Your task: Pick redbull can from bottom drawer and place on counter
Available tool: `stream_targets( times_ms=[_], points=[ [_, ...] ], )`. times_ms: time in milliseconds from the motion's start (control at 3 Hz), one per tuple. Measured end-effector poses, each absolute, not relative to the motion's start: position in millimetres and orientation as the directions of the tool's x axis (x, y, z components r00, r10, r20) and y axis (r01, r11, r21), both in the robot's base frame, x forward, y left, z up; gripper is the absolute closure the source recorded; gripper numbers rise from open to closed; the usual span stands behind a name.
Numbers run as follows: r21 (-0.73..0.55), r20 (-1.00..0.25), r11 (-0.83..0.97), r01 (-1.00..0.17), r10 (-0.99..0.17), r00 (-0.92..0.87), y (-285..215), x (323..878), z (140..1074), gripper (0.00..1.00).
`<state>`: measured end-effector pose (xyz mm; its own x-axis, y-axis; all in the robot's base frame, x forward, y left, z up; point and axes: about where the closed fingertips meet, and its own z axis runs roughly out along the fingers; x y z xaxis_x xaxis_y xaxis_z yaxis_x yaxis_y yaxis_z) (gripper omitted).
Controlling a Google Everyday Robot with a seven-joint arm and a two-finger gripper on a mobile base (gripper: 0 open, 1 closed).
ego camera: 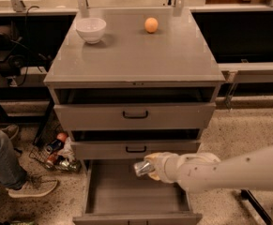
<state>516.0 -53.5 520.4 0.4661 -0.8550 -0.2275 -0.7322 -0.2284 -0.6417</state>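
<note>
The redbull can (141, 168) is a small silvery can held in my gripper (150, 167), lifted above the open bottom drawer (126, 193) and just below the front of the middle drawer. The gripper is at the end of my white arm, which reaches in from the lower right. The drawer floor under the can is bare grey metal. The counter (136, 55) is the grey slab on top of the cabinet, well above the gripper.
A white bowl (91, 29) and an orange (151, 25) sit at the back of the counter. Two upper drawers with black handles (135, 115) stand slightly open. Cans and bottles (57, 154) lie in a wire basket on the floor at left, beside a person's leg and shoe (14, 172).
</note>
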Motion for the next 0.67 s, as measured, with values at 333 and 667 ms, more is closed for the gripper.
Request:
stream_targets(
  times_ms=[333, 667],
  points=[
    [-0.707, -0.182, -0.23, -0.669, -0.855, 0.486, -71.7, 517.0, 558.6, 1.0],
    [-0.793, -0.1, -0.239, -0.561, -0.857, 0.505, -96.7, 516.3, 614.1, 1.0]
  ],
)
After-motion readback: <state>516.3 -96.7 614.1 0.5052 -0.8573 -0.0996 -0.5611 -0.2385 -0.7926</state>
